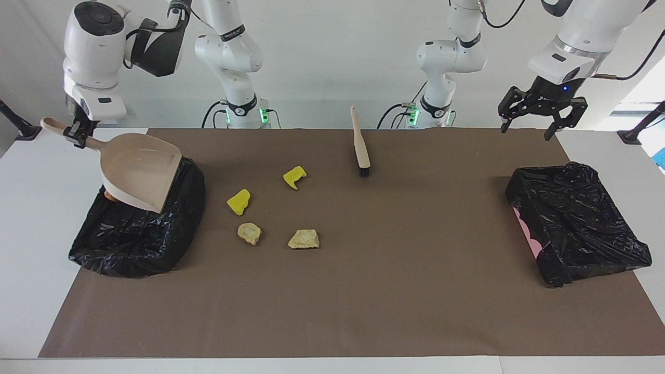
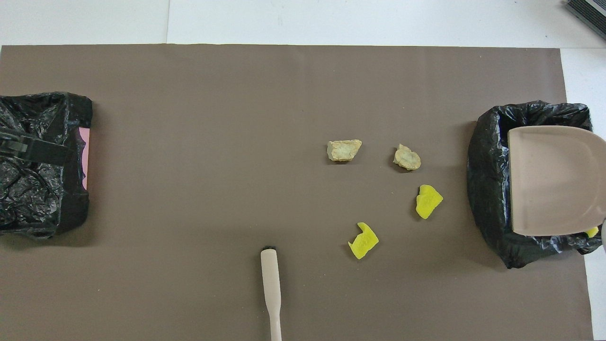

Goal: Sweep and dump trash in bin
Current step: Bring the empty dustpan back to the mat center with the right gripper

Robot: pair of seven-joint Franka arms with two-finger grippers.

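My right jaws (image 1: pixel 78 136) are clenched on the dustpan (image 1: pixel 140 174) handle, the pan held over the bin (image 1: pixel 137 228) at the right arm's end of the counter; my left jaws (image 1: pixel 540 111) hang released above the other bin (image 1: pixel 576 228), with wide bare mat between the two. Four trash lumps (image 1: pixel 249 232) lie on the mat beside the first bin, the brush (image 1: pixel 360 143) nearer to me. Overhead, a yellow scrap (image 2: pixel 591 231) peeks from under the pan; the facing view shows only an orange sliver there.
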